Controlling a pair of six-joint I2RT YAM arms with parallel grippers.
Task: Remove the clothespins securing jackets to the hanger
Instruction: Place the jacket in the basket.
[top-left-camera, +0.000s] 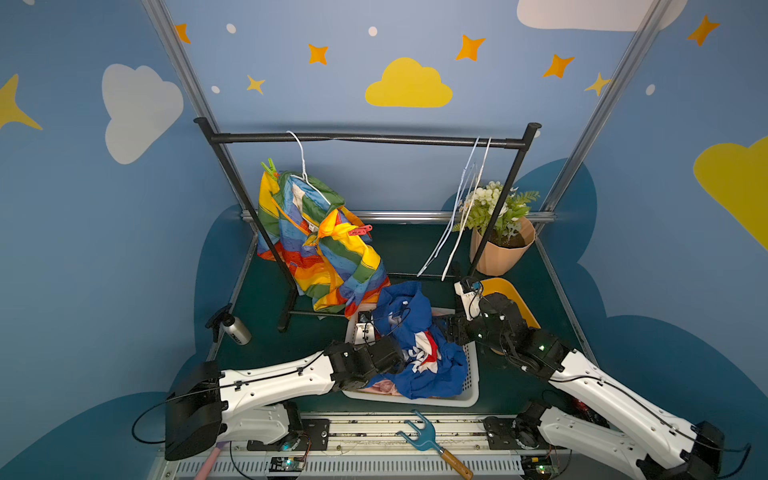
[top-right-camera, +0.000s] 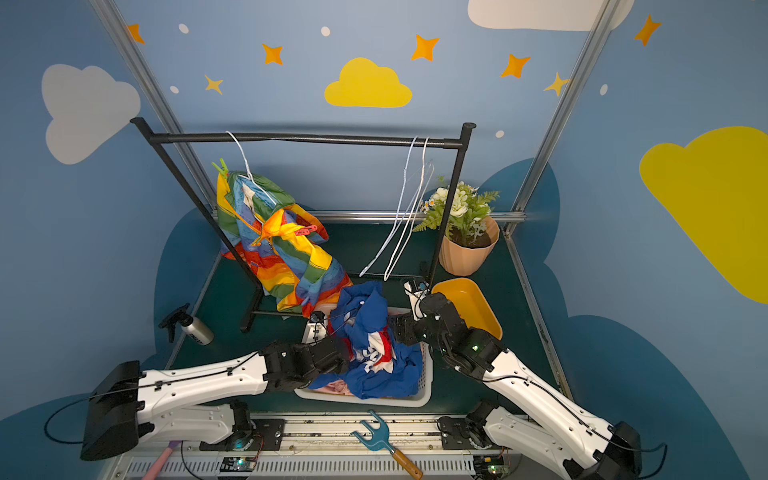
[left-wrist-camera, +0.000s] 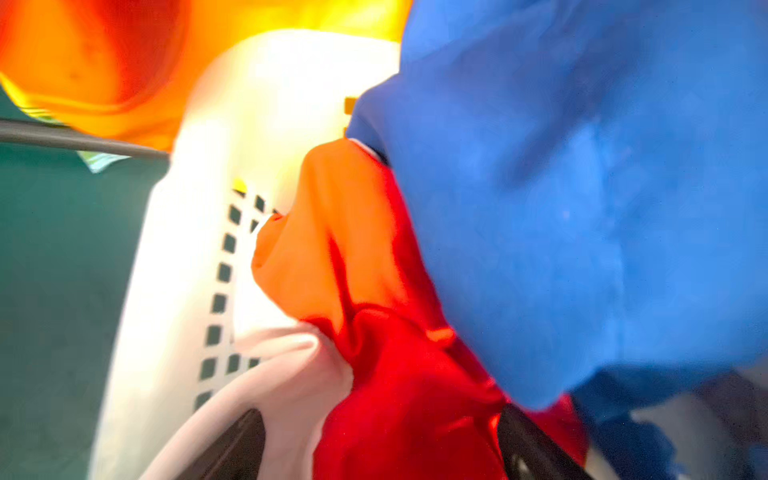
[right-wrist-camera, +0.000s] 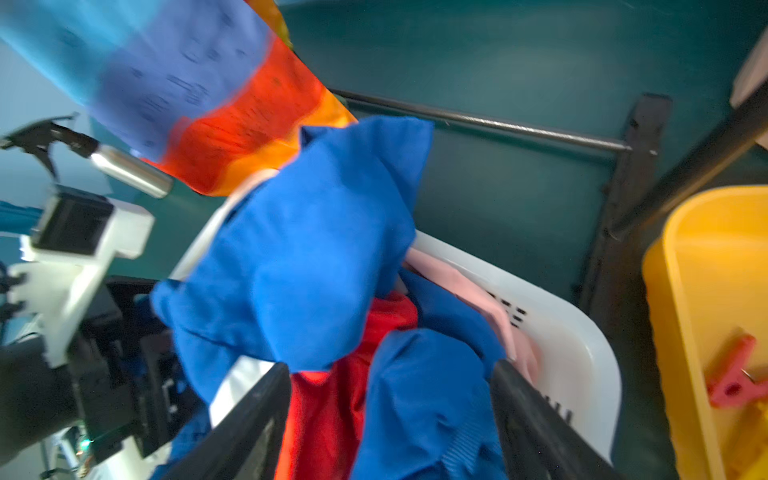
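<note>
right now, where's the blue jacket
In both top views the blue jacket lies heaped in the white basket at front centre, on top of the pink jacket, just in front of the hanging rainbow jacket.

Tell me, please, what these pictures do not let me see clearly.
- Pink jacket: both top views, mostly buried under the blue jacket in the basket.
- Left pincer: both top views, hidden under the left arm's own wrist; wrist view blurred.
- Inside of the yellow tub: both top views, partly covered by the right arm; right wrist view, cut off.
</note>
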